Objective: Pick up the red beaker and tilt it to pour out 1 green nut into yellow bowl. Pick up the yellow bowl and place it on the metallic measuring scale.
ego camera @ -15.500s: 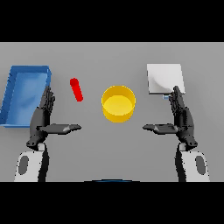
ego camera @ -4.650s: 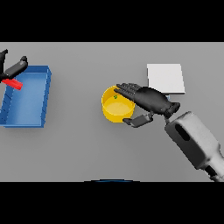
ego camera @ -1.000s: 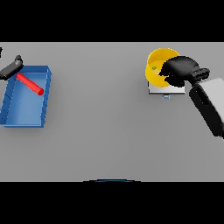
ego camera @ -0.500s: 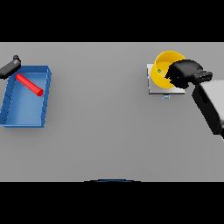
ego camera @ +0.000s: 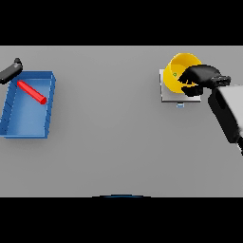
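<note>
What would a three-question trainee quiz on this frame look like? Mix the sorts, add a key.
1. True or false: the red beaker lies inside the blue bin.
2. Which hand grips the yellow bowl? A) left B) right C) neither
3. Fill in: the bowl sits tilted over the ____ at the table's far right.

Key:
1. True; it lies slantwise in the bin's far half.
2. B; the right hand is curled on the bowl's rim, while the left hand shows only at the left edge beyond the bin.
3. Scale; a green nut shows inside the bowl.
</note>
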Controlling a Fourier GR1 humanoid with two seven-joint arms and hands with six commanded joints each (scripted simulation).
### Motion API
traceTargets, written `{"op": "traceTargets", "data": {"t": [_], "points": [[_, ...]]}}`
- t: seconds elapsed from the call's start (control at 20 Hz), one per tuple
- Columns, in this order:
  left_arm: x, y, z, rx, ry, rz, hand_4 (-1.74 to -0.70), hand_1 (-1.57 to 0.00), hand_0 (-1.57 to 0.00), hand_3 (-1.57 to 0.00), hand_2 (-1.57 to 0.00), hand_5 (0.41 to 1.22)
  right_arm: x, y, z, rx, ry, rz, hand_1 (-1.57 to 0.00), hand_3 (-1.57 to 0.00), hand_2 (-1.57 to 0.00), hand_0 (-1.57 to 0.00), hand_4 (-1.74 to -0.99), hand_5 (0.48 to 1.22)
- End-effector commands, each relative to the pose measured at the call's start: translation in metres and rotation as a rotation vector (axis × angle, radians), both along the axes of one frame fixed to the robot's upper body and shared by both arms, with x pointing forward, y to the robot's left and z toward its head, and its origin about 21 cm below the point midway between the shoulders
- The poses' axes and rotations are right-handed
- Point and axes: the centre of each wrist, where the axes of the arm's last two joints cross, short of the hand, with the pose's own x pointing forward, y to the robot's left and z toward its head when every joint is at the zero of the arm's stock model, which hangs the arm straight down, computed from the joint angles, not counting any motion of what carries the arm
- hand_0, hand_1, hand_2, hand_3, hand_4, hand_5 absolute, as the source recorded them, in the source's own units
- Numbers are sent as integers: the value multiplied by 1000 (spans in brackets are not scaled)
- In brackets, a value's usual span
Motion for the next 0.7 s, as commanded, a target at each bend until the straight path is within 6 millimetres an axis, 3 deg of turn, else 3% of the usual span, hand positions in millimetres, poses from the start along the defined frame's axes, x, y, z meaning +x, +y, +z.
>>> {"op": "traceTargets", "data": {"t": [0.0,0.25,0.4,0.65], "points": [[-1,1,-2,3,1,-3,-850,1,1,1,1,765,1,-1,5,7,4,-4,-599,-794,-589,-825,-1550,955],[1,-3,-3,9,-5,-8,-853,1,1,1,1,772,1,-5,2,-9,38,-11,-223,-509,-297,-297,-1487,848],[-3,-4,-3,3,-11,-5,-856,1,1,1,1,772,1,-5,2,-36,38,-3,-114,-397,-182,-152,-1452,818],[-3,-6,0,13,-6,10,-851,1,1,1,1,768,-1,-9,2,-47,43,13,-37,-263,-59,-49,-1414,796]]}}
